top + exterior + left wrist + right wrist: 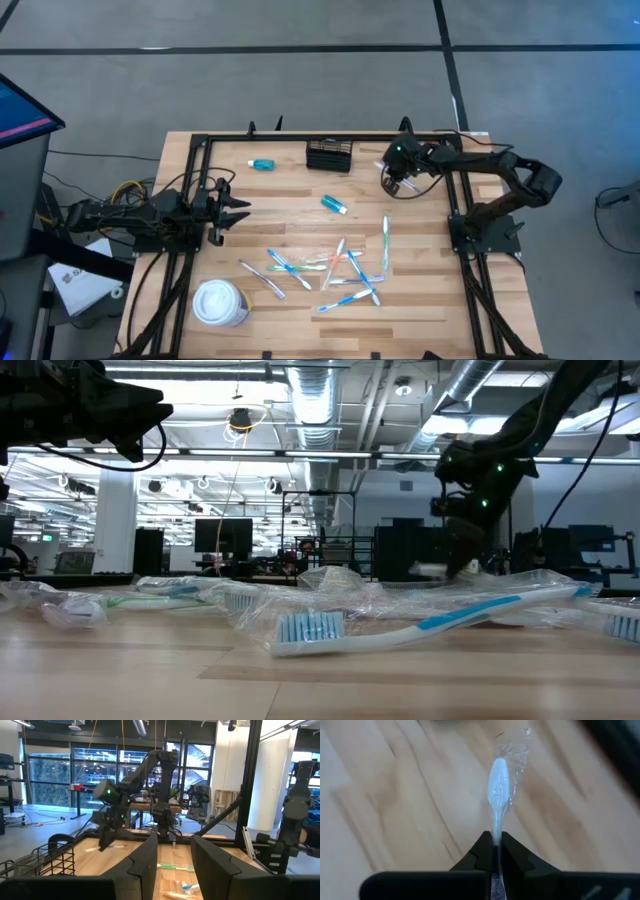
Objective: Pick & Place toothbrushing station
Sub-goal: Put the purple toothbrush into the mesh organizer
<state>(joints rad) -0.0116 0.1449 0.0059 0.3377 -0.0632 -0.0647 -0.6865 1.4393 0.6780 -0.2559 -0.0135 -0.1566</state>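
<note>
The right gripper [494, 851] pinches a wrapped toothbrush [498, 782] by its handle, ready for carrying to the toothbrushing station [329, 156] just beside it; the left gripper [232, 211] waits part-open

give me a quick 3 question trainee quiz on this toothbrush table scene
1. True or false: the right gripper is shut on a wrapped white toothbrush.
2. Which item lies closest to the black wire-mesh organiser box? A) white lidded paper cup B) small teal tube
3. Fill in: the left gripper hovers at the table's ___ side, holding nothing.

Key: 1 true; 2 B; 3 left
</note>
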